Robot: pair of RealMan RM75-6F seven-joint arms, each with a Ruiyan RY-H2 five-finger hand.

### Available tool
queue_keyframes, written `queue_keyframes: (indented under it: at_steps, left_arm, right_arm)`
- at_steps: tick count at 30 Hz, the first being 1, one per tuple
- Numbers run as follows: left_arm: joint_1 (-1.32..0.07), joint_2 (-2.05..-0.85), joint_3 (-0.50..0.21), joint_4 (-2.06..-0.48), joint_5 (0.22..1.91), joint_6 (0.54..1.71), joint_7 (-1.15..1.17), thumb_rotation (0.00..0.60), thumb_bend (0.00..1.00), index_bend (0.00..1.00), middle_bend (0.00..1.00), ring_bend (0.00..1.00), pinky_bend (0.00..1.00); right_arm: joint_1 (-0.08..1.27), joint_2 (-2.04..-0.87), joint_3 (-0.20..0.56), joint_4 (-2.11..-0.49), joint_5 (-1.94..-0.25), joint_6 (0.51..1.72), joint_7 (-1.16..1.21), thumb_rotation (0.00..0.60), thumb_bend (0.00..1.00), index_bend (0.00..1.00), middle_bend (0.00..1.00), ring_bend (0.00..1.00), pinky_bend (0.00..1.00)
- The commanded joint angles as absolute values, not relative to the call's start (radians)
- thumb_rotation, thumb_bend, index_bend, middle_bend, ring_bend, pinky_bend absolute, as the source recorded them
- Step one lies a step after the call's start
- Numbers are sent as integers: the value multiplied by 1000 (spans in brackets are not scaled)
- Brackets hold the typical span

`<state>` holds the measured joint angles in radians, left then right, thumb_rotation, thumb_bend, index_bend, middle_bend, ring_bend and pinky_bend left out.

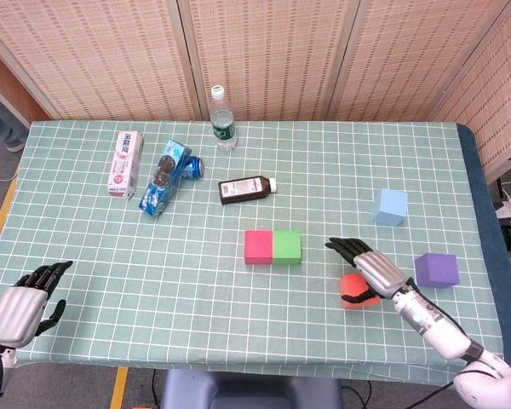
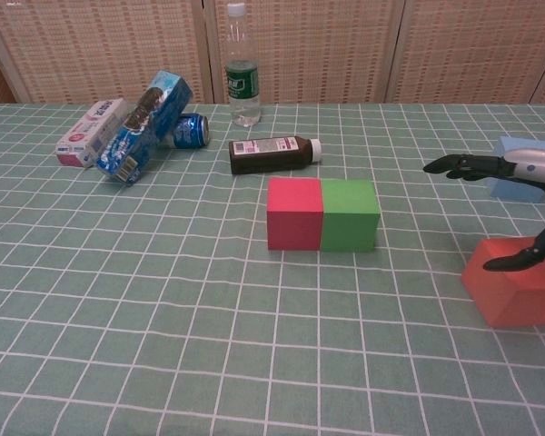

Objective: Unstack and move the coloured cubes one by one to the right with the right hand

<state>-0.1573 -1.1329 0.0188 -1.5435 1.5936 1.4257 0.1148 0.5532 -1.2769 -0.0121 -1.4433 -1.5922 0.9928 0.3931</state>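
Right hand: fingers spread wide, holding nothing, hovering over the red cube (thumb tip at its top edge, contact unclear).
Red cube: on the cloth, right of centre, near side.
Pink cube and green cube: touching side by side, left of the right hand and slightly farther.
Left hand: empty, fingers apart, near left corner, well apart from both.
Nearer hand: right.

Matt, foam-like red cube sits on a checked cloth tablecloth; the right hand looks silvery metal.
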Motion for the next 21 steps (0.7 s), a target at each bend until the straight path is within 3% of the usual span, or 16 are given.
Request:
queue_keyframes:
  at_steps: [1, 8, 21]
  left_arm:
    - [-157, -1132, 19, -1543, 1593, 1427, 114, 600, 471, 129, 188, 200, 388]
    - [-151, -1128, 15, -1539, 1592, 1442, 95, 600, 471, 129, 189, 200, 388]
    - [-152, -1128, 17, -1538, 1598, 1441, 91, 600, 470, 129, 188, 200, 387]
  right_arm:
    - [602, -1395, 49, -1334, -1551, 968, 372, 600, 59, 9, 0, 0, 0]
    - [665, -1507, 102, -1232, -1486, 902, 329, 600, 60, 57, 0, 0, 0]
    - [723, -1619, 117, -1130, -1464, 864, 327, 600, 59, 83, 0, 0, 0]
